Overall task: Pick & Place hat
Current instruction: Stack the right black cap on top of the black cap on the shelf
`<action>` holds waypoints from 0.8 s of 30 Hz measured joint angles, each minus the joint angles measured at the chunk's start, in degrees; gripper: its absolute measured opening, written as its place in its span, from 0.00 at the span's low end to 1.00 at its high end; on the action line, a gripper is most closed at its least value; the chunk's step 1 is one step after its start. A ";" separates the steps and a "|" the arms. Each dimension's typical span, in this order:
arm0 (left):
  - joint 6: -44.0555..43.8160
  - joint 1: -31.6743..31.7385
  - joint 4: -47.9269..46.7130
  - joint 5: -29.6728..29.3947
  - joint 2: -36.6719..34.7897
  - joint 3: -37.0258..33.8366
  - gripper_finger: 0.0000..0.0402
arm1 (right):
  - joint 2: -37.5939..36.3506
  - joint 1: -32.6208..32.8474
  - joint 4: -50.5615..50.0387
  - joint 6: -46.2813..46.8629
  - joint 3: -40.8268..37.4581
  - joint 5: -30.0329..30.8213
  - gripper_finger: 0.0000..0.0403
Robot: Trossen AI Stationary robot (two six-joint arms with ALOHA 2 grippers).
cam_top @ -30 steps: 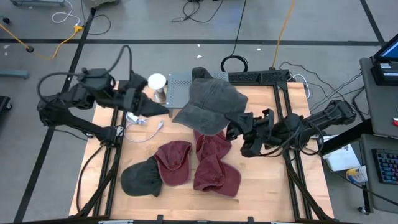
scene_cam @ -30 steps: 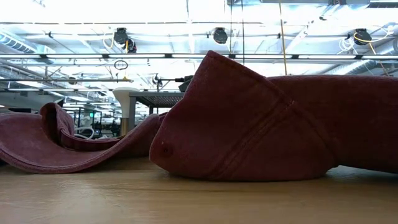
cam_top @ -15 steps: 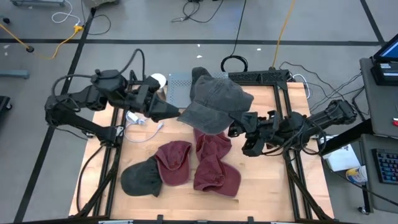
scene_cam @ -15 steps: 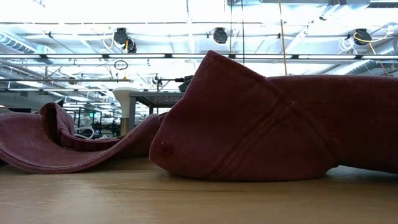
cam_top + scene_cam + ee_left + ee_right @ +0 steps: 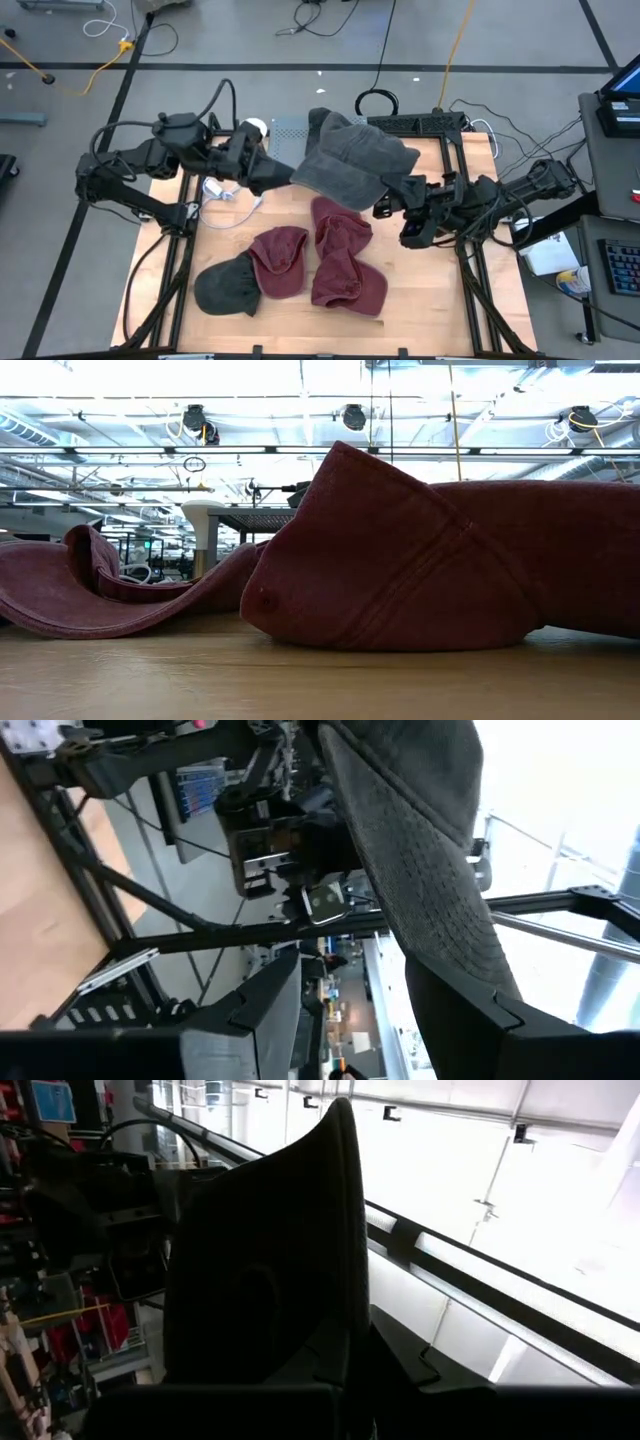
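A grey hat (image 5: 352, 160) hangs in the air over the table's far middle, with my right gripper (image 5: 388, 196) shut on it from the right. My left gripper (image 5: 286, 180) stands open and level at the hat's left edge. In the left wrist view the hat's stitched brim (image 5: 425, 870) runs down to one finger (image 5: 455, 1010), and the gap between the fingers (image 5: 350, 995) holds nothing. I cannot tell whether that finger touches the brim. Three maroon hats (image 5: 280, 260) (image 5: 342, 262) and a dark grey one (image 5: 228, 286) lie on the table. My right gripper pinches the grey hat's lower right edge (image 5: 340, 1342) between its two fingers, slanting upward from the table's right. The hat (image 5: 270, 1260) stands up above the fingers, lifted clear of the table and of the hats below it.
A white cup (image 5: 252, 130) and a perforated grey plate (image 5: 288, 140) stand at the far left, with a white cable (image 5: 228, 192) beside them. In the low view a maroon hat (image 5: 420, 560) fills the near foreground. Bare wood shows at the near right (image 5: 430, 290).
My left gripper has moved toward the table's right, up to the held hat's left edge, and has rolled about its own line while staying open. The grey hat has tipped a little, its right side now higher.
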 joint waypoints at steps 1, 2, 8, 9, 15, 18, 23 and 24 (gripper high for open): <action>0.00 0.26 0.32 -0.05 0.00 0.00 0.46 | -0.08 0.00 0.51 -0.40 0.00 0.01 0.03; -0.01 0.51 0.42 -0.27 0.02 0.00 0.46 | -0.23 0.11 0.84 -0.80 0.00 0.06 0.03; 0.04 1.50 3.20 -1.67 -0.37 0.00 0.46 | -0.74 1.01 2.19 -0.90 -0.02 -0.05 0.03; 0.04 1.66 3.72 -1.47 -0.35 0.00 0.46 | -0.74 1.03 2.17 -0.90 -0.02 -0.15 0.03; -1.30 1.80 4.75 -0.65 0.47 0.00 0.46 | -0.70 0.94 1.18 -0.90 -0.02 0.00 0.03; -1.90 1.80 5.80 0.28 1.07 0.01 0.46 | -0.70 0.96 1.28 -0.90 -0.02 -0.06 0.03; -2.32 1.36 13.35 1.18 2.81 0.07 0.46 | -0.72 0.92 1.01 1.13 -0.02 -0.22 0.03; -2.80 1.33 13.78 2.09 2.95 0.02 0.46 | -0.72 0.83 0.93 1.53 -0.02 -0.31 0.03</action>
